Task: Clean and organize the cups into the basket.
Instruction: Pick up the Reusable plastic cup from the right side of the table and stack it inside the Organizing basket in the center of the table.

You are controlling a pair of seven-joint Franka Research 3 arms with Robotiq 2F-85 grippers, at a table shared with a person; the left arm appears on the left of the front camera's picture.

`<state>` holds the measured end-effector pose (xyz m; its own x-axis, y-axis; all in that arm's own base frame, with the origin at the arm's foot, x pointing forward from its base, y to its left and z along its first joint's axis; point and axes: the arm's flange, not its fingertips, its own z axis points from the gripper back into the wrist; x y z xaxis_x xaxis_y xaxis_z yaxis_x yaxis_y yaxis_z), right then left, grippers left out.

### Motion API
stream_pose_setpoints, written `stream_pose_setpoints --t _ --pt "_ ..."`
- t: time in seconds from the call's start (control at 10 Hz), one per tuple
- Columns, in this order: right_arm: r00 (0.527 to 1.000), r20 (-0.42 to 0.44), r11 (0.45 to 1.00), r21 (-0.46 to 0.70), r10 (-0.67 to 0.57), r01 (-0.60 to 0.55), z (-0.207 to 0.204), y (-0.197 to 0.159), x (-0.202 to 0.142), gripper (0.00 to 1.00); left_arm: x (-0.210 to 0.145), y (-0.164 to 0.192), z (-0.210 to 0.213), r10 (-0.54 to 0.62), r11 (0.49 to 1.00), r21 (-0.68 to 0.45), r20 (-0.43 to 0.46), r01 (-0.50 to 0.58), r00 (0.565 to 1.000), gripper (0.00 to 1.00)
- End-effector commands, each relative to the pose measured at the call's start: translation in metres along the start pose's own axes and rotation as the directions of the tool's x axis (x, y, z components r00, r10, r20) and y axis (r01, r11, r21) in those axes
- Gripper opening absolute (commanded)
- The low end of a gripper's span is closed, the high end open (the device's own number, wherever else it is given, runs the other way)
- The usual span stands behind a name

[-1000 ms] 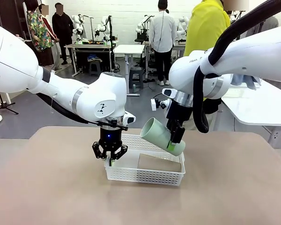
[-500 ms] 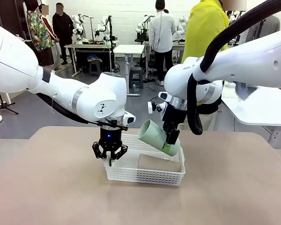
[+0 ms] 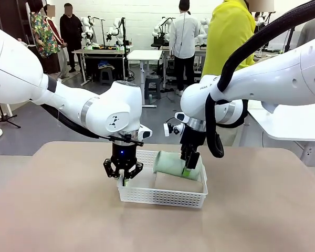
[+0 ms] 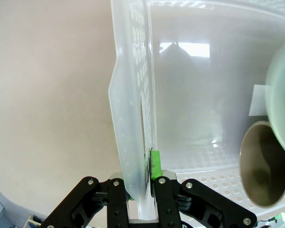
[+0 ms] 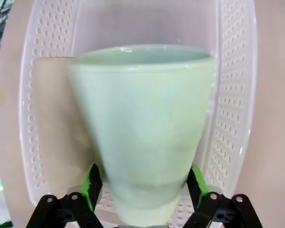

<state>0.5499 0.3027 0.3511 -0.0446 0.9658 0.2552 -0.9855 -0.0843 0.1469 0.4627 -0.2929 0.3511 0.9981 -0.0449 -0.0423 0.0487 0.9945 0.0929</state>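
The white mesh basket (image 3: 163,202) sits mid-table. My left gripper (image 3: 124,178) is shut on its left wall; in the left wrist view the wall (image 4: 133,118) runs between the fingers of that gripper (image 4: 143,175). A pale mint cup (image 3: 170,163) lies on its side in the basket, over a brown cup (image 3: 178,182). My right gripper (image 3: 189,168) stands at the mint cup's narrow end. In the right wrist view the blurred mint cup (image 5: 142,123) sits between the spread fingers of the open gripper (image 5: 143,187), beside the brown cup (image 5: 52,118).
The tan table (image 3: 68,210) spreads bare around the basket. A person in a yellow top (image 3: 228,31) stands at the far side. The brown cup's mouth (image 4: 261,164) faces my left gripper inside the basket.
My right gripper has moved left and down, tipping the mint cup level into the basket, and its fingers have spread. The left gripper has kept still on the wall.
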Motion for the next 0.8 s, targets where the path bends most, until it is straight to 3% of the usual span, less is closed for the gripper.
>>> stream_pose_setpoints --t 0.0,0.5,0.6,0.7 --pt "1.000 -0.009 1.000 -0.001 0.019 -0.019 0.006 -0.005 0.001 1.00 0.001 0.001 0.000 -0.014 1.000 0.008 0.008 0.014 1.000 0.03" --pt "0.999 0.035 1.000 -0.003 0.022 -0.022 0.016 0.000 -0.004 1.00 0.001 0.001 0.000 -0.014 1.000 0.008 0.008 0.014 1.000 0.03" --pt "0.990 0.123 0.998 -0.022 0.064 -0.062 0.033 0.012 -0.014 1.00 0.001 0.001 0.000 -0.014 1.000 0.008 0.008 0.014 1.000 0.03" --pt "0.949 0.290 0.992 -0.048 0.127 -0.118 0.061 0.034 -0.034 1.00 0.001 0.001 0.000 -0.014 1.000 0.008 0.008 0.014 1.000 0.03"
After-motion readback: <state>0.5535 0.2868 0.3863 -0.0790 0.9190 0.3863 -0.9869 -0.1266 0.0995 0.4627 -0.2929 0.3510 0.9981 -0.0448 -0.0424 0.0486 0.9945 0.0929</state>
